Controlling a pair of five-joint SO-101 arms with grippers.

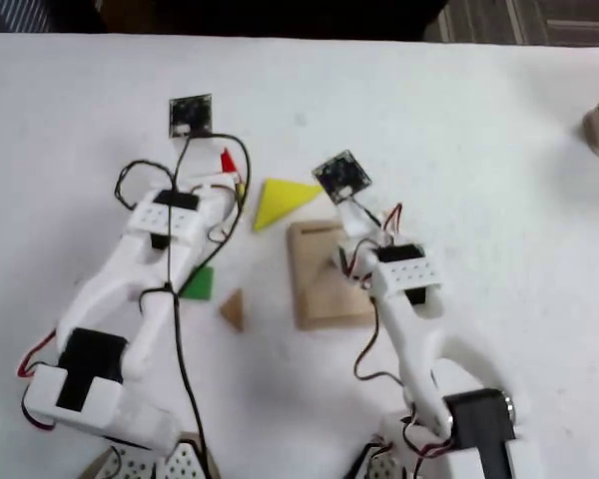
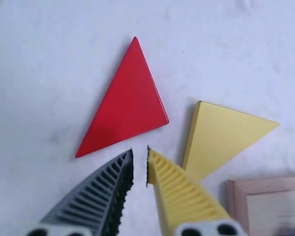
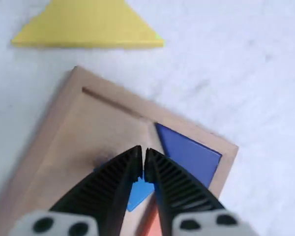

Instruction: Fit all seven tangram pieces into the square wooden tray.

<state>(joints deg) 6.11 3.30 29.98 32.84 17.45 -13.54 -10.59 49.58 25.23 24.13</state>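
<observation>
Seemingly mid-pickup, the left pincer, clenched empty, sits just short of the red triangular piece and would need to open for it, while the right pincer, also clenched, hangs over the square wooden tray.

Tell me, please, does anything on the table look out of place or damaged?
Nothing looks damaged. Four pieces lie loose outside the wooden tray: the red triangle, the yellow triangle, a green piece and a wood-coloured triangle.
</observation>
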